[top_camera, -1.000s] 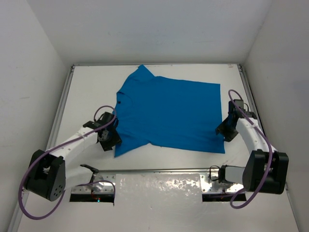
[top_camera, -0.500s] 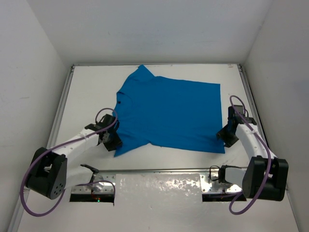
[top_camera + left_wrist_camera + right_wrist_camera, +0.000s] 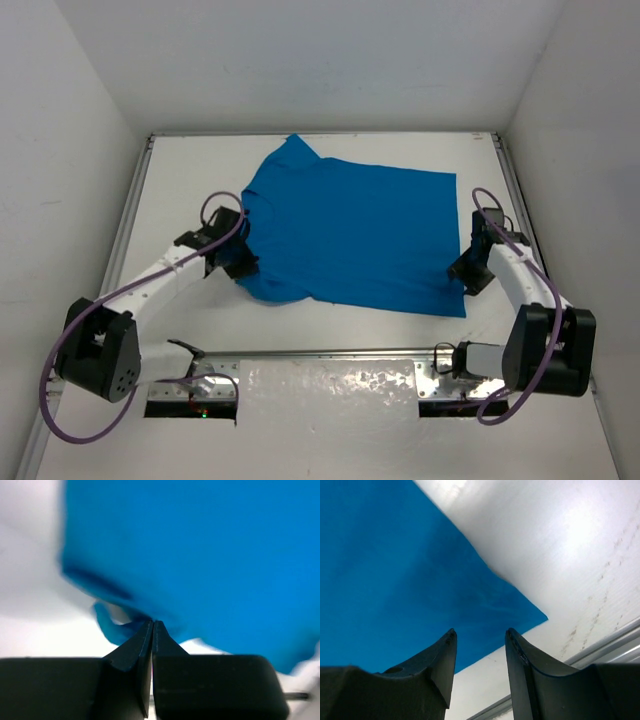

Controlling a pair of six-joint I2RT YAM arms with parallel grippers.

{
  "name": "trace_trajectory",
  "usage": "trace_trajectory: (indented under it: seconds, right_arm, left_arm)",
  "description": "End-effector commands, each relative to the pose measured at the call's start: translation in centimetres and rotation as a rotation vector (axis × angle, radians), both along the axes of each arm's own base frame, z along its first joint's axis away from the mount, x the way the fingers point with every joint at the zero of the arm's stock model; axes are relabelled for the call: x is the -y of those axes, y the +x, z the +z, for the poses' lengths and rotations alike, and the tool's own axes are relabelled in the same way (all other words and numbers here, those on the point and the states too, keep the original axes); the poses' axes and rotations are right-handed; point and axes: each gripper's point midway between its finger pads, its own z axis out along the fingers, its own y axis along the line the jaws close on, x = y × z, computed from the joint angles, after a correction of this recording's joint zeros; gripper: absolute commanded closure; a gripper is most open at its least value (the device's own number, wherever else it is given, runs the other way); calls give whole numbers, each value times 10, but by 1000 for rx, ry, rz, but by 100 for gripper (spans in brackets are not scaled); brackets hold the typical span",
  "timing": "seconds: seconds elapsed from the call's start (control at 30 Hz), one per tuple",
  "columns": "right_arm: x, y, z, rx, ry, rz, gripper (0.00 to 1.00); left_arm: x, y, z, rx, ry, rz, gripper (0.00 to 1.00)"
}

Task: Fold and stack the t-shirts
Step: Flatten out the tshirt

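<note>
The bright blue t-shirt [image 3: 350, 235] lies spread on the white table, collar to the left. My left gripper [image 3: 243, 267] is shut on the near left sleeve and holds it lifted and curled in over the shirt's edge; the left wrist view shows the jaws pinched on the blue cloth [image 3: 210, 555] at my left gripper [image 3: 152, 623]. My right gripper [image 3: 463, 275] is open and empty just above the shirt's near right corner. In the right wrist view the fingers of my right gripper [image 3: 479, 635] straddle the hem edge of the shirt [image 3: 395, 580].
A metal rail [image 3: 330, 352] runs along the table's near edge, and white walls enclose the table [image 3: 190, 180] on three sides. Purple cables loop from both arms.
My left gripper has moved up and right with the sleeve, folding it in over the shirt. My right gripper has stayed by the near right corner with only a slight shift.
</note>
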Motion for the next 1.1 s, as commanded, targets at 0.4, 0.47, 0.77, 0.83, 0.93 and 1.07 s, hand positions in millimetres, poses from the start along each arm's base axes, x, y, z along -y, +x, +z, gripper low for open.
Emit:
trace_trajectory:
  seconds: [0.4, 0.47, 0.77, 0.83, 0.93, 1.07]
  right_arm:
    - [9, 44, 11, 21, -48, 223, 57]
    - [10, 47, 13, 30, -52, 243, 56]
    - [-2, 24, 6, -17, 3, 251, 57]
    - [-9, 3, -6, -55, 38, 195, 58]
    - [-13, -16, -14, -57, 56, 121, 58]
    - [-13, -33, -20, -102, 54, 49, 58]
  left_arm:
    - [11, 115, 5, 35, -147, 66, 59]
    - [9, 121, 8, 39, -115, 22, 44]
    - [-18, 104, 47, 100, 69, -84, 40]
    - [-20, 87, 30, 52, 69, -94, 40]
    - [-21, 71, 17, 29, 54, -85, 40]
    - [-18, 59, 13, 26, 46, -81, 42]
